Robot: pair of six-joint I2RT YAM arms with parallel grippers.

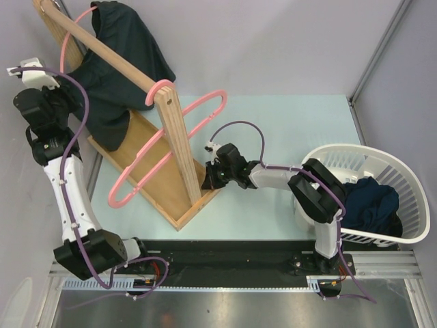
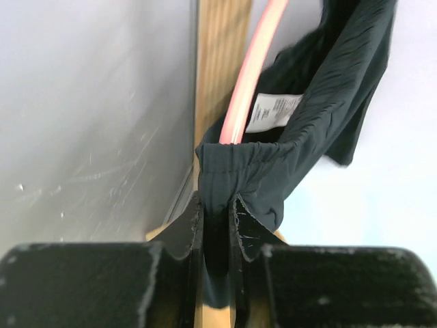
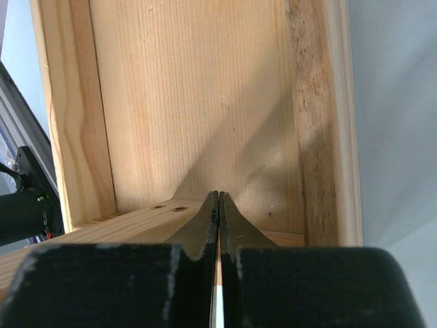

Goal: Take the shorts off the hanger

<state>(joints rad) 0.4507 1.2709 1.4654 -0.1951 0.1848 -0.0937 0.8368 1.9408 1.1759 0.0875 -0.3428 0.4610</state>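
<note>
Shorts point(image 2: 328, 102) are pinched in my left hand point(image 2: 217, 205) to pull free, my closed right hand point(image 3: 218, 198) apparently steadying the rack point(image 3: 198, 102).

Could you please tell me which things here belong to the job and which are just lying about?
Job: hung shorts, their hanger, rack, left gripper pinching the waistband, right gripper shut at the rack's base.
Lying about: empty hanger, basket, navy shorts inside it.
</note>
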